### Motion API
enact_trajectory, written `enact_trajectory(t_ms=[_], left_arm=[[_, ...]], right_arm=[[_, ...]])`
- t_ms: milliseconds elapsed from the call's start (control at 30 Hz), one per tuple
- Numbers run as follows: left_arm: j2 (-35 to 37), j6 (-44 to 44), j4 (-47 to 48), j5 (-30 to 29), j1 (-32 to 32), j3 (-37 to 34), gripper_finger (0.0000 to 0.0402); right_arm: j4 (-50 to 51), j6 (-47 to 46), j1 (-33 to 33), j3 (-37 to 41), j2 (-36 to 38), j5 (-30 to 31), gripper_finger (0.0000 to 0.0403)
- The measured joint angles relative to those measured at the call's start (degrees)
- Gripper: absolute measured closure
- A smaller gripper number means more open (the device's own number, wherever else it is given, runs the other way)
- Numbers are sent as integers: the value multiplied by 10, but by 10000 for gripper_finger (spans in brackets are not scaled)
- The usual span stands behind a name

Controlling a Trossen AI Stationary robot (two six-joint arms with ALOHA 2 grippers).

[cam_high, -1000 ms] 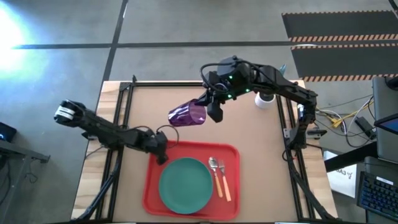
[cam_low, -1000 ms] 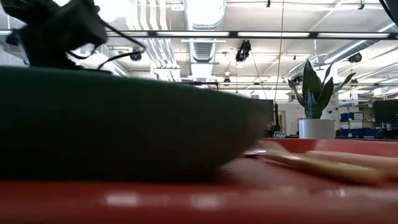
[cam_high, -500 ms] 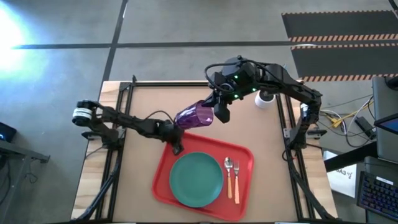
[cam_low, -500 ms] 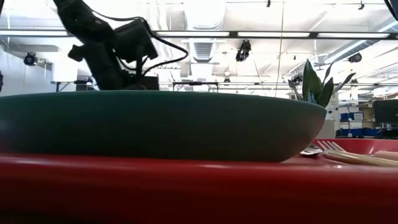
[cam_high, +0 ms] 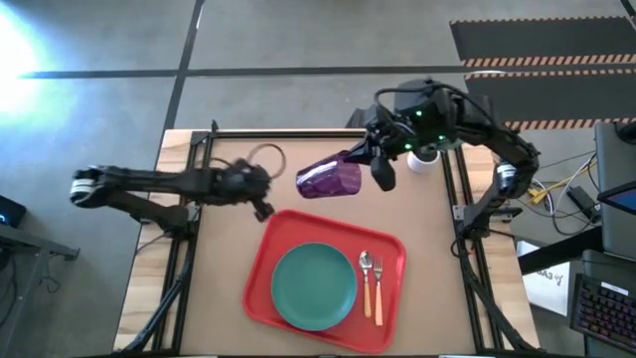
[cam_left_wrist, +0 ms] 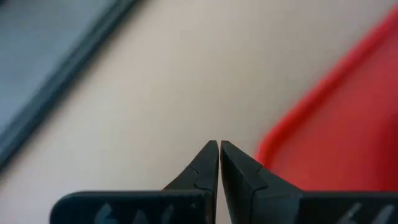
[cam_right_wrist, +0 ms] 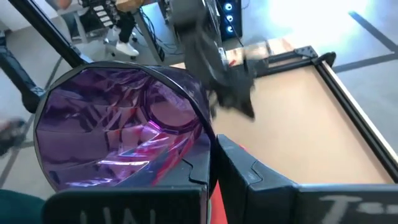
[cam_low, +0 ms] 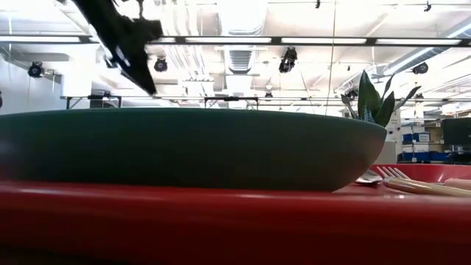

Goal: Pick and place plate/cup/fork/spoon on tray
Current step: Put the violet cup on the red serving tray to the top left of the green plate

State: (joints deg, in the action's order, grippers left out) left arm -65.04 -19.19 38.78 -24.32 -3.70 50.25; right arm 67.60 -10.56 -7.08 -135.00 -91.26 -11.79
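Observation:
The red tray [cam_high: 266, 249] lies at the table's near middle. On it rest the teal plate [cam_high: 316, 287], the spoon [cam_high: 364, 267] and the fork [cam_high: 377, 288], side by side to the right of the plate. My right gripper [cam_high: 358, 167] is shut on the purple cup [cam_high: 330, 179], above the table beyond the tray's far edge. My left gripper [cam_high: 263, 207] is shut and empty, just off the tray's far left corner [cam_left_wrist: 273, 146]. The low view shows the plate [cam_low: 184, 151] close up on the tray [cam_low: 221, 221]. My right gripper holds the cup by its rim [cam_right_wrist: 208, 134], one finger inside the mouth and one outside the wall. The fingers come from the table's right, slanting down. The cup is lifted clear and lies on its side, mouth toward the gripper and base toward the table's left.
A white pot with a green plant [cam_high: 424, 157] stands at the table's far right, close behind my right arm; it also shows in the low view [cam_low: 374, 151]. Bare brown tabletop lies left of and beyond the tray. Black frame rails run along both table sides.
The tray, with plate, spoon and fork on it, has slid toward the table's right edge and turned a little, with my left gripper at its far left corner. My left gripper then drew back toward the far left. My right gripper has carried the cup toward the right.

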Motion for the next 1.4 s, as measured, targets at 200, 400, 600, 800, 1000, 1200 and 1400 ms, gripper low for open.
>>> enact_trajectory(t_ms=[200, 400, 600, 800, 1000, 1200, 1400], left_arm=[[143, -57, 80, -47, -1, 15, 401], [260, -58, 82, -62, -1, 13, 401], [344, -42, 83, -68, 0, 13, 401], [392, -39, 84, -75, 0, 7, 401], [398, -39, 86, -72, 0, -3, 401], [377, -42, 88, -71, 0, -11, 402], [347, -43, 88, -71, 0, -11, 402]], right_arm=[[27, -13, 13, 3, -35, 13, 394], [36, 14, 20, 5, -130, 14, 394], [30, 41, 20, 5, -217, 13, 394], [20, 42, 19, 4, -288, 13, 394], [14, 41, 19, 4, -344, 19, 394], [2, 39, 19, 4, -374, 30, 394], [-14, 31, 21, 4, -383, 29, 394]])
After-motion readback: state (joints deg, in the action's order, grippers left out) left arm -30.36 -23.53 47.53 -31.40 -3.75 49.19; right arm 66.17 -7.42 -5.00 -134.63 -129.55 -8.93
